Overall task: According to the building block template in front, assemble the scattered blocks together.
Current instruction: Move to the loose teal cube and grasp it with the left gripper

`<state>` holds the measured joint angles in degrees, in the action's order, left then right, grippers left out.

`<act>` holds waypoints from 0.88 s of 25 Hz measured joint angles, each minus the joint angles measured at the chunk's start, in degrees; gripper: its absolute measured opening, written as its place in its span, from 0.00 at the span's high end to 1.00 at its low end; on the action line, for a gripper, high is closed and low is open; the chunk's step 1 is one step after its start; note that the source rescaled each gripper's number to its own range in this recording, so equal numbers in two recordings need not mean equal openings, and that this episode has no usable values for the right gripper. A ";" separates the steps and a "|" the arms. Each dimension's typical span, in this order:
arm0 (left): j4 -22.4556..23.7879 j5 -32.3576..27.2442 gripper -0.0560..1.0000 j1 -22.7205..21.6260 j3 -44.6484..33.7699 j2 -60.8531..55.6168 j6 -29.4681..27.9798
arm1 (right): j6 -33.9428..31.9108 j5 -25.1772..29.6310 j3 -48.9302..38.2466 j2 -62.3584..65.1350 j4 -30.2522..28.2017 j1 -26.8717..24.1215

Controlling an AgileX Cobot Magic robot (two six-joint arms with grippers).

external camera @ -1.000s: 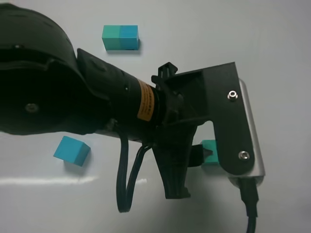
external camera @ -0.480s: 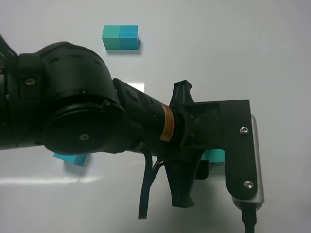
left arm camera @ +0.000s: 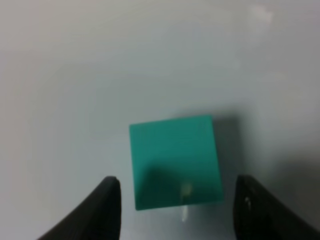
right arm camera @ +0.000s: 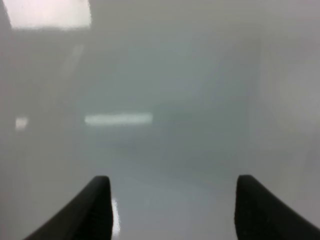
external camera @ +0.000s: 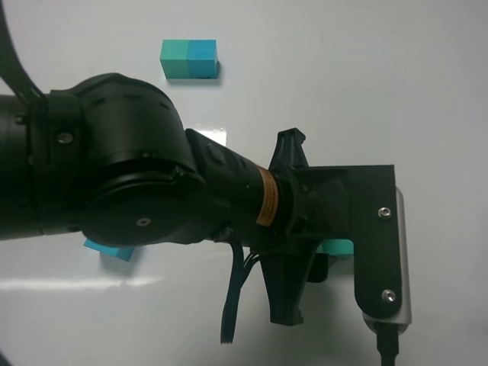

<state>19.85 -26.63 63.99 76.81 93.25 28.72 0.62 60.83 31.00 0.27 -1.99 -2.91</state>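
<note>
- Pale glossy surface [external camera: 343,76], template bar [external camera: 189,59] far left
- Left gripper [left arm camera: 177,182] jaws apart, flanking green cube [left arm camera: 175,150]; right gripper [right arm camera: 172,182] jaws apart too
- Left arm [external camera: 130,191] has edged slightly right

Left arm [external camera: 137,191] reaches across middle from left side, bulky black joint housing high and close to overhead camera, forearm running rightward. Wrist pitched downward. Left gripper [left arm camera: 177,212] low, jaws spread wide, dark fingertips level with each other. Right gripper [right arm camera: 172,212] likewise parted, jaws wide.
</note>
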 joint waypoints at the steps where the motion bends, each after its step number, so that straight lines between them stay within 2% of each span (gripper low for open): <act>1: -0.06 0.00 0.81 0.00 0.00 0.00 0.00 | 0.00 0.00 0.00 0.00 0.00 0.00; 15: -3.00 -0.60 0.81 0.00 0.00 1.36 -0.05 | 0.00 0.00 0.00 0.00 0.00 0.00; 22: -4.64 1.04 0.81 0.14 0.26 2.44 1.08 | 0.00 0.00 0.00 0.00 0.00 0.00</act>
<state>15.21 -25.59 64.13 77.07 95.69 29.79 0.62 60.83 31.00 0.27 -1.99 -2.91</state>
